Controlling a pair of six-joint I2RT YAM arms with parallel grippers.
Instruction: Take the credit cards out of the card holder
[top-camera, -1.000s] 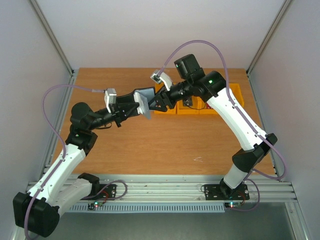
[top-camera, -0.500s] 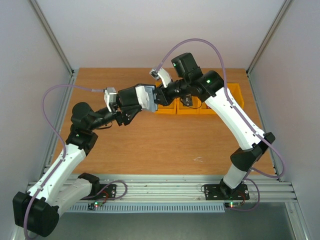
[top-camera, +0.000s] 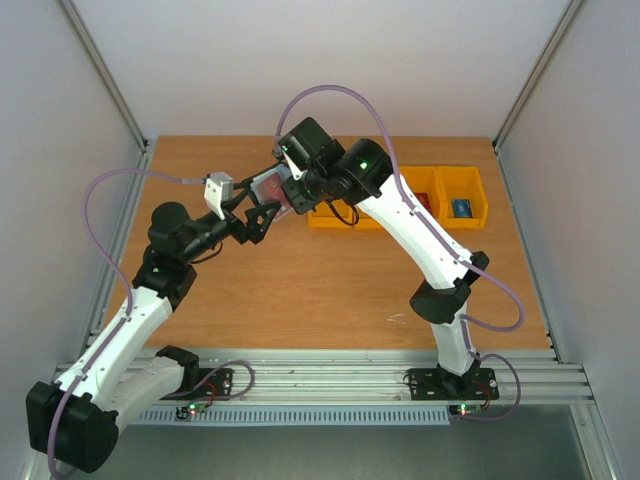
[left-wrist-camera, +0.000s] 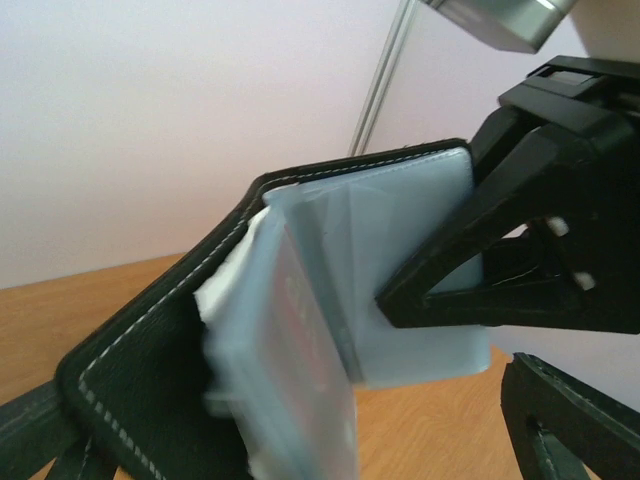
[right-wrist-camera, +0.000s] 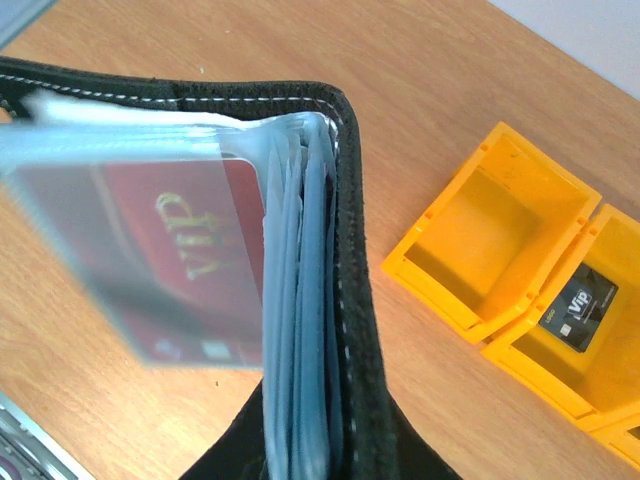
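The card holder (left-wrist-camera: 150, 340) hangs open in the air above the table (top-camera: 300, 290), and the right gripper is clamped on it. One finger (left-wrist-camera: 450, 270) of the right gripper (top-camera: 291, 188) presses on a clear sleeve (left-wrist-camera: 420, 230). A red card (right-wrist-camera: 190, 260) sits inside a sleeve.

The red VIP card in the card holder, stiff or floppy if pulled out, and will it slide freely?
The red VIP card lies flat with straight edges, so probably stiff. It sits inside a clear plastic sleeve, so it may drag. Being thin, it is likely light.
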